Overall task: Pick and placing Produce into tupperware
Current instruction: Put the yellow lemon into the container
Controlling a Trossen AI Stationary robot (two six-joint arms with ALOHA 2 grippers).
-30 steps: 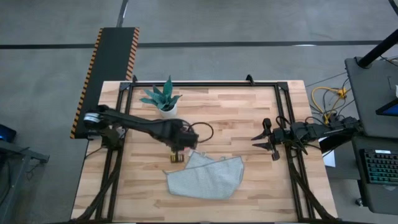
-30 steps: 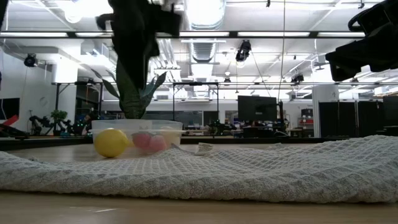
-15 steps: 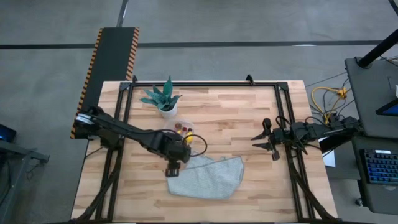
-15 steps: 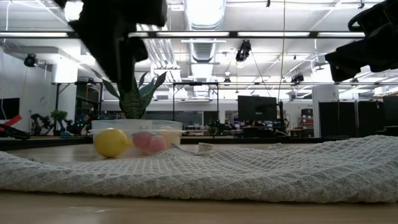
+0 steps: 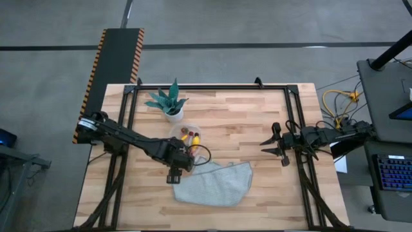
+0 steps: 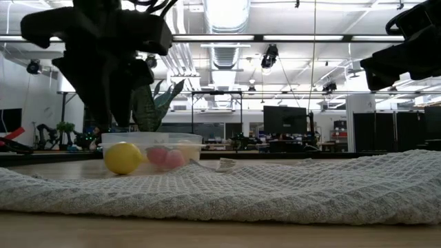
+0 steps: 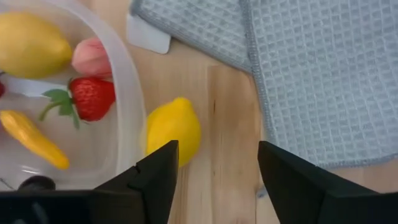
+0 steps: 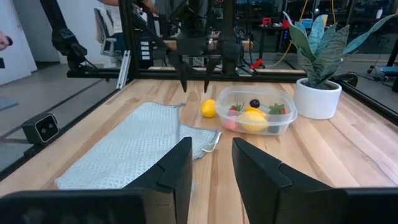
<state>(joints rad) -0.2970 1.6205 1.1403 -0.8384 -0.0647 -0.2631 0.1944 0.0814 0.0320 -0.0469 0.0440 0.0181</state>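
1. Just outside tupperware (image 7: 127, 118) wall, on worktop (image 7: 227, 137): yellow lemon (image 7: 173, 129), touching it.
2. Above lemon: left pincer (image 7: 214, 180) half open, empty.
3. Risk: clipping tub rim, lemon rolling off.
4. Far side: right pincer (image 5: 278, 147) idle, part-open, empty.

We saw the left gripper (image 5: 174, 177) leave its earlier place over the front edge of the round clear plastic tupperware (image 5: 175, 132) and draw back toward the near-left, ending above the table beside the grey waffle-weave cloth (image 5: 215, 183). Its fingers (image 7: 155, 177), closed a second ago, parted and held nothing. The tupperware's produce, formerly hidden beneath that arm, came into sight from above.
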